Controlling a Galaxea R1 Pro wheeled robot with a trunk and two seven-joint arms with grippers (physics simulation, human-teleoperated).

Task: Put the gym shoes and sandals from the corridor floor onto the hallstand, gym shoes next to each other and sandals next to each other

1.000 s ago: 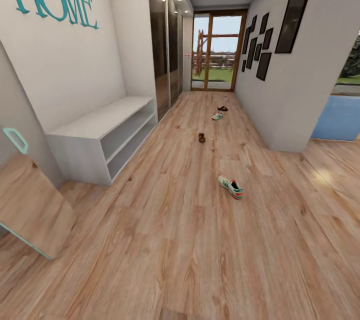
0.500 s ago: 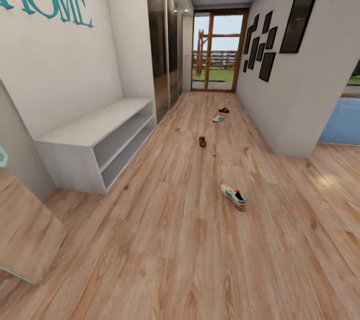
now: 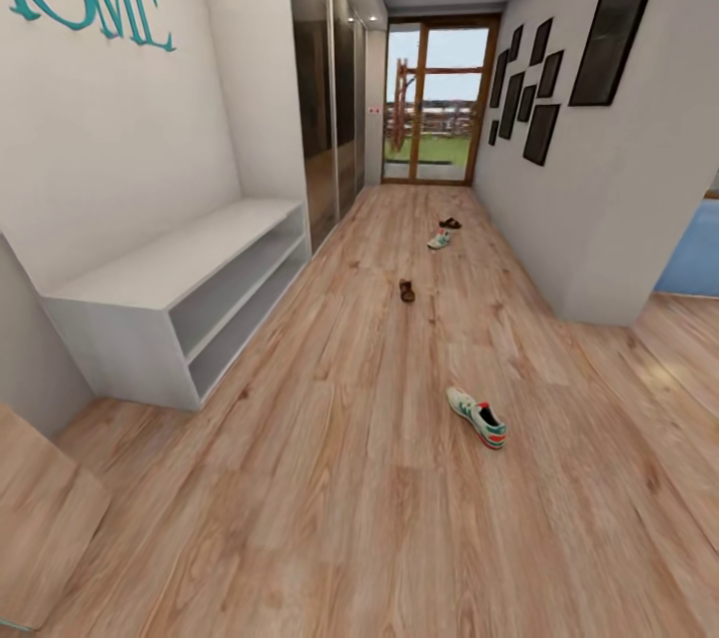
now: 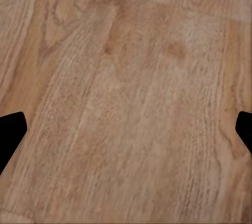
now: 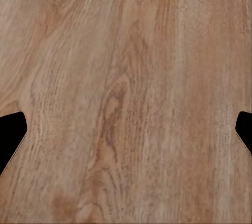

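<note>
The nearest gym shoe (image 3: 476, 417) lies alone on the corridor floor (image 3: 359, 478), ahead of the robot and toward its right-hand side, nowhere near either tool; it looks light, soft in the upper and stiffer at the sole, so I'd judge the firm heel collar or the sides of the midfoot the safest place to pinch, the laces being too loose to trust; the second gym shoe (image 3: 438, 239) sits much farther down the corridor, with one dark sandal (image 3: 406, 291) between the two and the other sandal (image 3: 450, 223) just beyond it; the sandals look flat, thin and bendy, probably best taken across the strap; the hallstand (image 3: 180, 304) stands along the wall off the left side, its two open shelves bare; the left tool (image 4: 126, 129) points straight down at bare planks with its fingertips spread wide and nothing between them; the right tool (image 5: 126, 129) hangs the same way, spread and unloaded, over plain wood.
</note>
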